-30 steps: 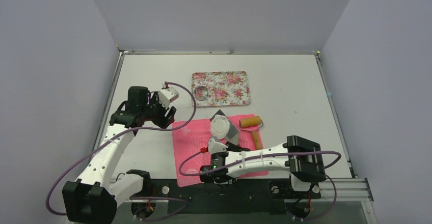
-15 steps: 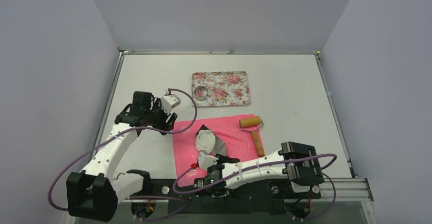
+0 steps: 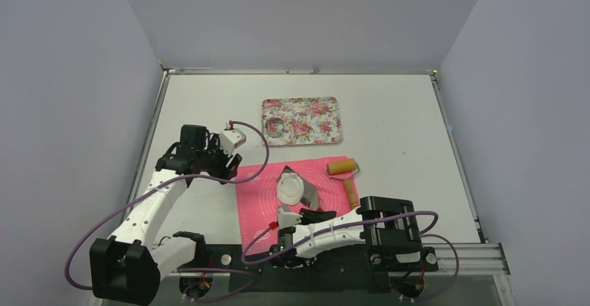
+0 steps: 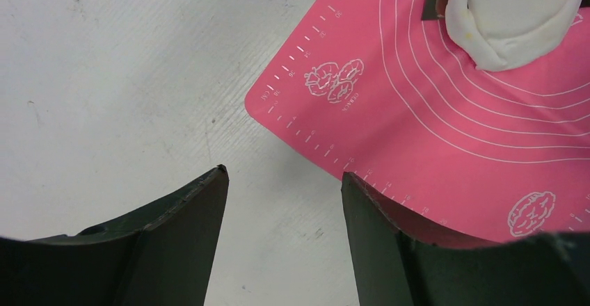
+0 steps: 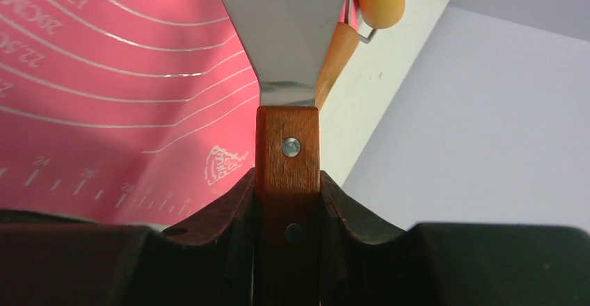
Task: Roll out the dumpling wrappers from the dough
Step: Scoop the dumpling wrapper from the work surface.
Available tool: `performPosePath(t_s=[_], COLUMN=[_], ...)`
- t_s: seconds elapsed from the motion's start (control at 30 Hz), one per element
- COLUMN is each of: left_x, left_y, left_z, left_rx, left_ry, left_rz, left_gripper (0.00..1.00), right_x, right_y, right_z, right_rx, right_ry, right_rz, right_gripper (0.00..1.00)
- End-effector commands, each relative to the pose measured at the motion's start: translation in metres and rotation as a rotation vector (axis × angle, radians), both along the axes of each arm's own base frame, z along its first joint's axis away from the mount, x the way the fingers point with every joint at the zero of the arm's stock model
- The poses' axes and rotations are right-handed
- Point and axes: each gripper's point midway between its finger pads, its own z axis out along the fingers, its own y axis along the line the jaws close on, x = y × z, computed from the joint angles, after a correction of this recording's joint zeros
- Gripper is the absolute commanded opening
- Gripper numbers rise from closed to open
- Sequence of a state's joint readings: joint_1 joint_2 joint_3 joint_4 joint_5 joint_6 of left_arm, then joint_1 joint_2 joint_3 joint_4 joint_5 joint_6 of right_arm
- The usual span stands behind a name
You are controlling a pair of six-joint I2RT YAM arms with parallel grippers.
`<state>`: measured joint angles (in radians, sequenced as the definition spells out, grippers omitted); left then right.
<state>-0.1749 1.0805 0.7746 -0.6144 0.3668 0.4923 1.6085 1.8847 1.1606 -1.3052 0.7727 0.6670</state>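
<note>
This is a robotics lab: a white bench [image 3: 389, 104] enclosed by plain grey walls [image 3: 306, 17], with arms bolted on.

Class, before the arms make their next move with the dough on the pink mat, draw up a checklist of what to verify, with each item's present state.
1. Is the right gripper clamped on the wooden-handled metal scraper? ok.
2. Does the soft white lump of dough lie on the scraper's blade, over the pink silicone mat? ok.
3. Is the blade resting on the mat or lifted off it? cannot tell.
4. Is the left gripper open, empty and apart from the dough? ok.
5. Is the wooden rolling pin free, at the mat's right edge? ok.
6. Is the dough thin enough to cut? not ok, it is a thick lump.
</note>
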Motion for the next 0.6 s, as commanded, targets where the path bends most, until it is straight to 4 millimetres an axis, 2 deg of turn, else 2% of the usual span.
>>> performPosePath(t_s=[0.0, 0.23, 0.33, 0.4, 0.5, 0.57], left_x=[0.009, 0.01, 0.011, 0.012, 0.012, 0.013], left_y=[-0.002, -0.007, -0.008, -0.008, -0.008, -0.009], left_z=[0.021, 0.023, 0.025, 0.026, 0.028, 0.028], left_rx=[-0.012, -0.035, -0.037, -0.037, -0.038, -0.041], left_ry=[-0.075, -0.068, -0.073, -0.075, -0.081, -0.083], left_rz=[-0.013, -0.019, -0.022, -0.022, -0.023, -0.024], left_gripper=[0.59, 0.59, 0.59, 0.59, 0.59, 0.59], right_x=[0.02, 0.034, 0.025, 0.017, 0.011, 0.013], right_y=[-0.012, -0.016, -0.021, -0.012, 0.012, 0.02], right_z=[0.027, 0.05, 0.031, 0.025, 0.031, 0.04], right_rx=[0.012, 0.11, 0.054, 0.031, 0.145, 0.22], right_ry=[-0.121, -0.184, -0.121, -0.113, -0.085, -0.072], right_rz=[-0.039, -0.103, -0.104, -0.05, -0.043, -0.055], right_gripper=[0.0, 0.0, 0.0, 0.0, 0.0, 0.0])
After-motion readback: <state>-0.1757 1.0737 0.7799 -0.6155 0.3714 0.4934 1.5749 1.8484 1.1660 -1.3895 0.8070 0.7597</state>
